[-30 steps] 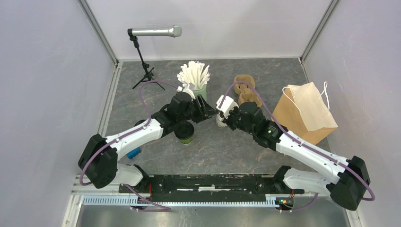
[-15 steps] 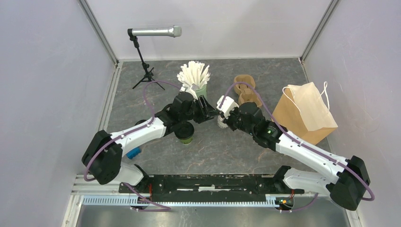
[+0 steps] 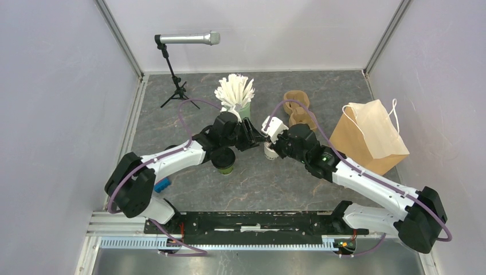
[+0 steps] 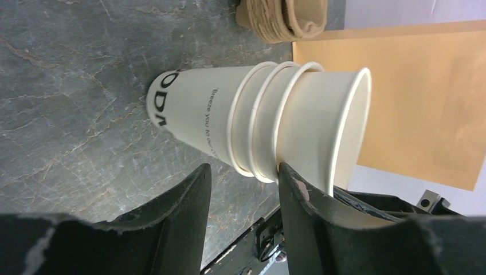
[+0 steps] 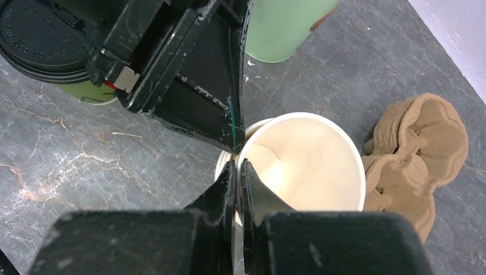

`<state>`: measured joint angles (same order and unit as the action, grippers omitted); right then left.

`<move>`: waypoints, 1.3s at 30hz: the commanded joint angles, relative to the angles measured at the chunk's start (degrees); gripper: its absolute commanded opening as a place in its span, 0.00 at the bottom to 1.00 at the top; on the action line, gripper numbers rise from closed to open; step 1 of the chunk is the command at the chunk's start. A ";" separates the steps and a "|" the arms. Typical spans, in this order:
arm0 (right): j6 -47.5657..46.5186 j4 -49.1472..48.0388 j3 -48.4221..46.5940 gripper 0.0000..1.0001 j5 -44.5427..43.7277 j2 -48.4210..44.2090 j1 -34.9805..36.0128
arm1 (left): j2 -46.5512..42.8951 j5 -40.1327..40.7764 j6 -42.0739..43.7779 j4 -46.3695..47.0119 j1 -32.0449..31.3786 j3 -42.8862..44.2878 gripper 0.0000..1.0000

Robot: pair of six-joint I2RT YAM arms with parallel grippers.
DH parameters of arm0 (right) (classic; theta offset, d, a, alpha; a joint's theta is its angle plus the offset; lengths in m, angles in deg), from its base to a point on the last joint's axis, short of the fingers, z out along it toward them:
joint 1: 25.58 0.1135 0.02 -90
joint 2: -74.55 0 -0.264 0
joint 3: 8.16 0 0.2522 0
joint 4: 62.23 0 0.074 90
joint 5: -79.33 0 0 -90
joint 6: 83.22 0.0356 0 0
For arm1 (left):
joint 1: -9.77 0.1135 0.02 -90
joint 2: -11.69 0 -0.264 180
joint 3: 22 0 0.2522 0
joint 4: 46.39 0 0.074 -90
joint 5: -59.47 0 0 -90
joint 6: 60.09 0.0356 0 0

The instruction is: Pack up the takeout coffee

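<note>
A takeout coffee, an olive-green cup with a black lid (image 3: 224, 160) (image 5: 40, 34), stands under my left forearm. Right of it is a stack of lidless cream cups (image 3: 269, 151) (image 4: 275, 120), the lowest one printed in dark letters. My right gripper (image 3: 269, 141) (image 5: 238, 177) is shut on the rim of the top cup of the stack, one finger inside it. My left gripper (image 3: 259, 137) (image 4: 243, 177) is open beside the stack. One of its fingertips (image 4: 295, 183) touches the top cup just under the rim, and the other stands free of the cups.
A mint-green cup of white sticks (image 3: 236, 94) (image 5: 286, 28) stands just behind the grippers. Brown pulp cup carriers (image 3: 299, 109) (image 5: 418, 160) lie to the right of it. A tan paper bag (image 3: 372, 137) stands at the right, and a microphone on a stand (image 3: 186, 39) at the back left.
My left arm has come down a little, keeping its open fingers beside the cup stack. The right gripper has kept its hold on the rim.
</note>
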<state>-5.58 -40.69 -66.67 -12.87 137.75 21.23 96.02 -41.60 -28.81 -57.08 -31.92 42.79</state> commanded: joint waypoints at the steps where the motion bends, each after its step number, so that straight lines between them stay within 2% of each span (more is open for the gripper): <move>1: -0.47 -5.53 -1.88 0.00 1.07 1.08 0.30 | 2.02 0.52 0.90 -0.43 0.12 1.71 0.53; 7: -0.54 -4.72 -3.45 0.00 -0.13 1.49 0.33 | 2.01 0.94 1.89 -1.95 0.12 2.09 0.53; 13: -2.00 0.73 -9.98 0.01 -3.28 1.15 0.32 | 1.42 1.10 2.72 -4.23 0.10 3.64 0.53; 20: -2.10 4.70 -12.91 0.02 -3.97 -1.10 0.30 | 0.14 -0.46 2.83 -4.53 0.12 4.98 0.53; 25: -1.40 7.86 -15.11 0.02 -4.20 -3.18 0.30 | -2.46 0.49 3.83 -8.05 0.21 6.77 0.53; 29: -0.37 9.14 -15.57 0.03 -1.50 -5.46 0.30 | -7.11 2.20 5.90 -12.91 1.25 7.66 0.55; 33: 1.46 11.33 -16.35 0.04 5.09 -6.80 0.38 | -14.33 3.44 7.90 -17.95 4.60 7.20 0.57; 37: 4.22 11.84 -14.21 0.04 9.76 -8.65 1.07 | -23.10 7.30 13.09 -26.89 8.13 7.22 0.66; 39: 5.39 10.44 -12.01 0.05 13.98 -9.50 1.55 | -27.02 11.67 15.99 -33.35 9.60 7.12 0.72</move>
<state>-3.57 -29.04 -80.22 -7.27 130.45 21.84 75.74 -37.01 -21.14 -78.69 -24.53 47.79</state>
